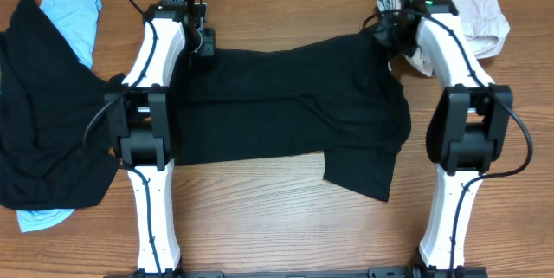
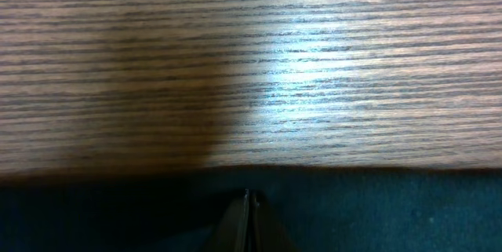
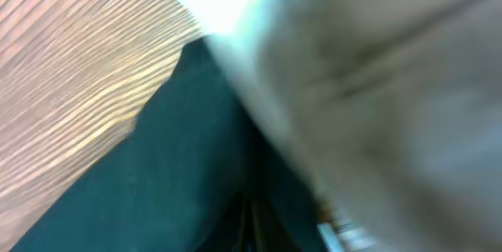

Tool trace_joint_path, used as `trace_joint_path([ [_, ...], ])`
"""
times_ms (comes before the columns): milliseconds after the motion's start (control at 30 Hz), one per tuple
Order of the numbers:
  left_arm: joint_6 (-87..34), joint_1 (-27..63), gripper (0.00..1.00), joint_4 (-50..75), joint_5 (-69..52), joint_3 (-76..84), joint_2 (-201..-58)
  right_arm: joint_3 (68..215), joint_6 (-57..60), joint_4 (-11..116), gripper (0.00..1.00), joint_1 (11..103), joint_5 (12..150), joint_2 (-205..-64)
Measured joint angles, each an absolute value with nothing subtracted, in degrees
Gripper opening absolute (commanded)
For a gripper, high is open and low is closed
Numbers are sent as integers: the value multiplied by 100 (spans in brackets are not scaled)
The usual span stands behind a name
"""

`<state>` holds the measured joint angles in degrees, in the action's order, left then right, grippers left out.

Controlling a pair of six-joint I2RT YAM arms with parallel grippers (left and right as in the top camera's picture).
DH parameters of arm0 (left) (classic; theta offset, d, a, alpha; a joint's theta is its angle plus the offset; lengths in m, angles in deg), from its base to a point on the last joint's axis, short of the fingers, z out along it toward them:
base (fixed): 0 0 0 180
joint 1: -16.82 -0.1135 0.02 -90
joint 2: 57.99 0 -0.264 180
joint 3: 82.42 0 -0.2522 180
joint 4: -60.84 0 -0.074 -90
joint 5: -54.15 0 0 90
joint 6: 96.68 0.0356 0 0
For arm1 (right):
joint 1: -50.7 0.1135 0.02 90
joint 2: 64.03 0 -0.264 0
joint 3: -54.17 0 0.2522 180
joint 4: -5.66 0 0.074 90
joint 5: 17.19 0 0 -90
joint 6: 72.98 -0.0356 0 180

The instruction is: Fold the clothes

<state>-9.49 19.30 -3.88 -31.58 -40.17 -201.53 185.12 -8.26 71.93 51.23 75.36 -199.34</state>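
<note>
A black garment (image 1: pixel 294 105) lies spread across the middle of the table, stretched between my two arms. My left gripper (image 1: pixel 201 42) is shut on its far left corner; in the left wrist view the shut fingers (image 2: pixel 249 199) pinch dark fabric (image 2: pixel 376 213) at the cloth's edge. My right gripper (image 1: pixel 387 29) is shut on its far right corner; in the right wrist view the shut fingers (image 3: pixel 249 205) sit in dark fabric (image 3: pixel 180 173), blurred. The garment's lower right part hangs toward the front as a flap (image 1: pixel 363 170).
A second black garment (image 1: pixel 43 122) lies at the far left over light-blue pieces (image 1: pixel 74 14). A beige garment (image 1: pixel 467 14) is bunched at the back right, touching the right gripper; it fills the right part of the right wrist view (image 3: pixel 392 87). Bare wood table (image 1: pixel 277 226) lies in front.
</note>
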Motion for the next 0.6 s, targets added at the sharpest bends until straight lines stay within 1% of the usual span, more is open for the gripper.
trace_joint_path([
  [200,-949,1930,4,-377,-3341,-4017,-20153,18512,-821,7187,4,4903,7556,-19934],
  [233,-951,1930,4,-356,-3391,-4017,-20153,18512,-823,7189,5,4918,7560,-19934],
  [300,-949,1930,4,-314,-3457,-4017,-20153,18512,-823,7191,19,4942,7593,-19934],
  [333,-949,1930,4,-286,-3483,-4017,-20153,18512,-865,7209,28,4962,7626,-19934],
  [400,-949,1930,4,-272,-3512,-4017,-20153,18512,-808,7246,38,4975,7661,-19934],
  [600,-949,1930,4,-353,-3527,-4017,-20153,18512,-841,7421,51,5007,7772,-19934],
])
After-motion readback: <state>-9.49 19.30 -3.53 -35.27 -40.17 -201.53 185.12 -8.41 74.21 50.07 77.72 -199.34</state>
